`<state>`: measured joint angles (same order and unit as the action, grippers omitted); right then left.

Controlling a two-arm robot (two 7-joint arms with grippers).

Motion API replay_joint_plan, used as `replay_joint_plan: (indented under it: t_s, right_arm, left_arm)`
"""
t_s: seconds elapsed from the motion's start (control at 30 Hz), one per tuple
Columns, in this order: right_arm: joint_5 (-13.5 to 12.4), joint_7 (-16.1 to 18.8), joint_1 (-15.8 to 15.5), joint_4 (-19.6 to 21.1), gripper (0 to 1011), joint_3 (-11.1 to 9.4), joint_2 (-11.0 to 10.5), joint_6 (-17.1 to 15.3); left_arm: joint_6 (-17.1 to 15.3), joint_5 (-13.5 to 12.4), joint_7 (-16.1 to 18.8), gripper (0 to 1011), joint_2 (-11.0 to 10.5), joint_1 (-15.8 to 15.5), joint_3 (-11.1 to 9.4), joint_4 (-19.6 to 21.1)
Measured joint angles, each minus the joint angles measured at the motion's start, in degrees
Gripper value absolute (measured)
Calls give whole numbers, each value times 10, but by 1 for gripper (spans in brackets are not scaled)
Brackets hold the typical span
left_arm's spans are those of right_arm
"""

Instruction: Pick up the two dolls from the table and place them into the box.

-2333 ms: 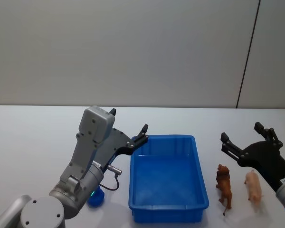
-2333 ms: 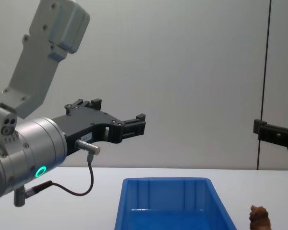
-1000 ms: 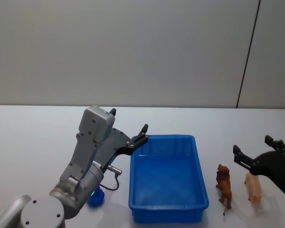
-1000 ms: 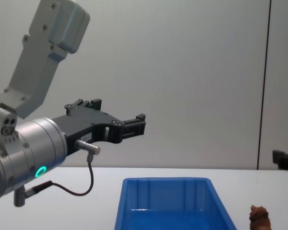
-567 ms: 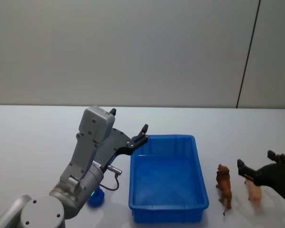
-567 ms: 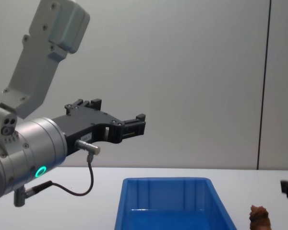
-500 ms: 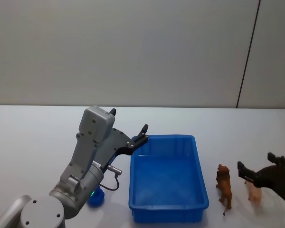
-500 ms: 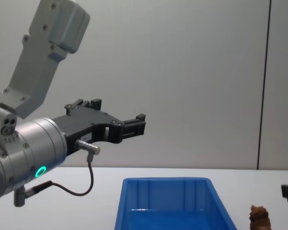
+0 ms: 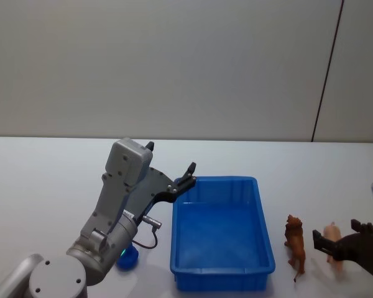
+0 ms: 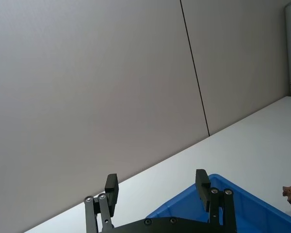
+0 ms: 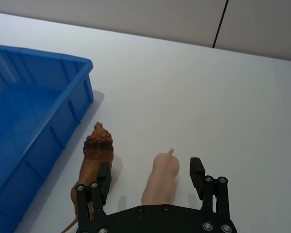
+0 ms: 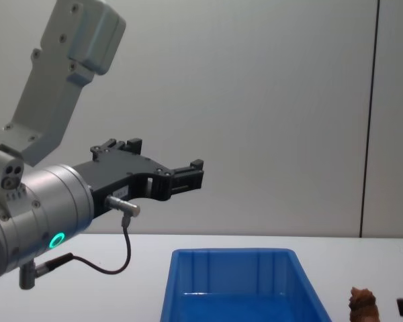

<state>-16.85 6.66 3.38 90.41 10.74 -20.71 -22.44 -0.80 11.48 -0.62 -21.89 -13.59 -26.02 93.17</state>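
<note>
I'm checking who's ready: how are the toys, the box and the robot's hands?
box: open-topped, empty.
brown doll: upright on the table, untouched.
pale doll: on the table, not gripped.
right end effector: open, astride the pale doll.
left end effector: open, empty, raised.

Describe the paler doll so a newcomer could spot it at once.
Find the blue box on the white table, with the left gripper raised at its left. To the box's right stand two dolls, and the right gripper's open jaws flank the outer one. That one is pale peach; its neighbour, nearer the box, is brown.
</note>
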Motion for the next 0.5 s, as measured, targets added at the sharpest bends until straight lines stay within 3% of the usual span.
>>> replay_joint_plan:
  t_s: [0.5]
  right_arm:
    - [-3, -12, 6, -24, 1001, 1, 8, -42]
  left_arm:
    - [0, 0, 0, 1002, 0, 0, 0, 0]
